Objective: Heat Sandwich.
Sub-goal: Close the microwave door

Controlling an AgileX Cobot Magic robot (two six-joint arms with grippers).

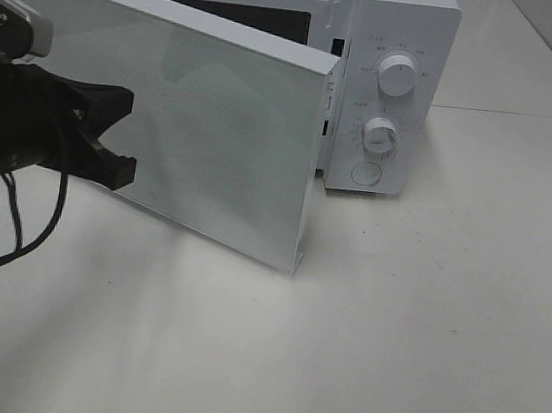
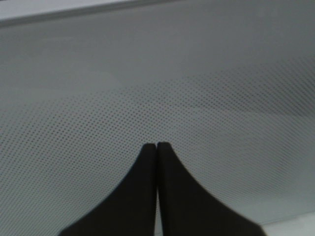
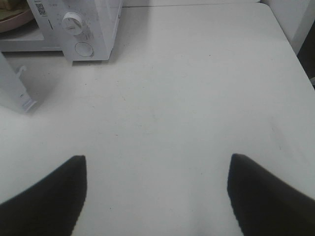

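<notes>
The white microwave [image 1: 392, 80] stands at the back of the table with its door [image 1: 215, 129] swung partly open. My left gripper [image 1: 128, 138] is shut and empty; in the left wrist view its joined tips [image 2: 156, 145] are close against the door's dotted outer face. My right gripper [image 3: 157, 196] hangs open and empty over bare table, out of the exterior view. Inside the oven cavity a sliver of the pink plate [image 3: 12, 19] shows in the right wrist view. The sandwich itself is cut off by that view's edge and hidden behind the door in the exterior view.
The microwave's control panel carries two knobs [image 1: 396, 78] and a round button [image 1: 366, 173]. The door's free edge [image 3: 17, 88] juts out over the table. A white table [image 1: 421, 335] stretches in front and to the right. A black cable [image 1: 12, 224] loops under my left arm.
</notes>
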